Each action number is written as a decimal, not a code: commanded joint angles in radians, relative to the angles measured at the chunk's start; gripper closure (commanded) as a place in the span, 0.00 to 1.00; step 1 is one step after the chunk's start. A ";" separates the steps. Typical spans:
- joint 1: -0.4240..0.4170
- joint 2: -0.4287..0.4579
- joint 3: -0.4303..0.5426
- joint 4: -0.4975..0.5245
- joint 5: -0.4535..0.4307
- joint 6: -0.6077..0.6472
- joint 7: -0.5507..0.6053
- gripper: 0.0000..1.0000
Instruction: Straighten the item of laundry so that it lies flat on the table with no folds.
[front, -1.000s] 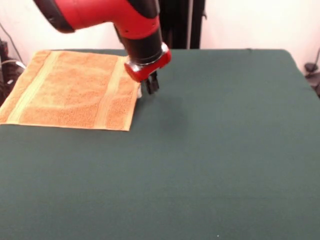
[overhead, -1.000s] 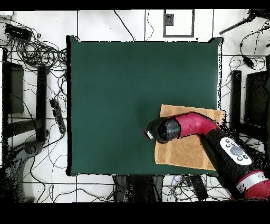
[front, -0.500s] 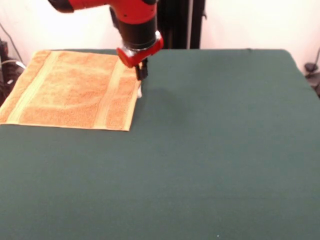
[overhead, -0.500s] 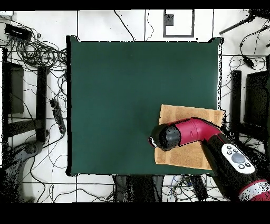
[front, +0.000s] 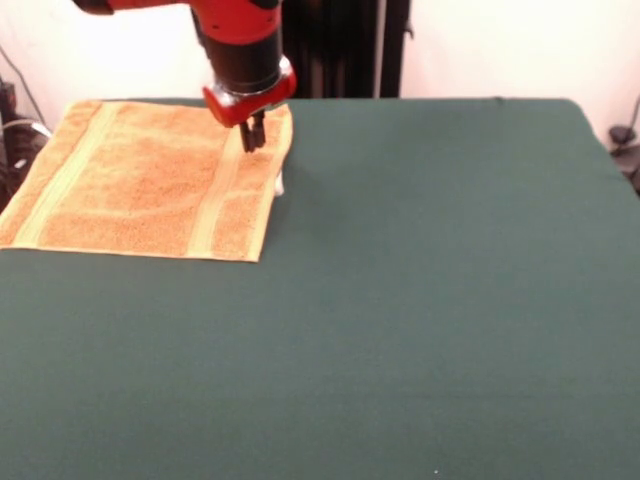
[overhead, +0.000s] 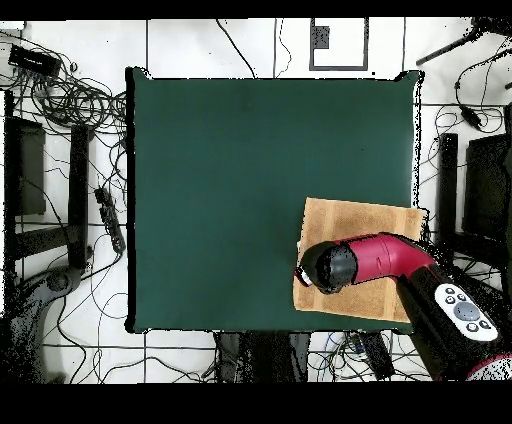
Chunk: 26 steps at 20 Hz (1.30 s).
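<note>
The item of laundry (front: 140, 180), an orange-tan towel with two paler bands, lies spread flat at the far left corner of the table (front: 420, 300). A small white tag (front: 280, 185) sticks out at its right edge. My gripper (front: 253, 138) hangs just above the towel's far right corner, its dark fingers close together with nothing between them. In the overhead view the towel (overhead: 350, 215) sits at the lower right of the table (overhead: 220, 180). There the red wrist (overhead: 330, 267) covers the towel's middle and hides the fingers.
The towel's left and far edges run close to the table's edges. A black stand (front: 350, 50) rises behind the table. Cables (overhead: 70, 95) and dark frames (overhead: 30, 180) lie on the floor around the table.
The arm has moved left and back in the front view, from beside the towel's right edge near the tag to above its far right corner. The towel has not moved.
</note>
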 joint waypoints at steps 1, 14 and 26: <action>0.034 0.104 -0.017 -0.078 -0.060 -0.088 0.027 1.00; 0.062 0.170 -0.048 -0.119 -0.090 -0.158 0.050 1.00; 0.004 0.322 -0.008 -0.196 -0.053 -0.241 -0.010 1.00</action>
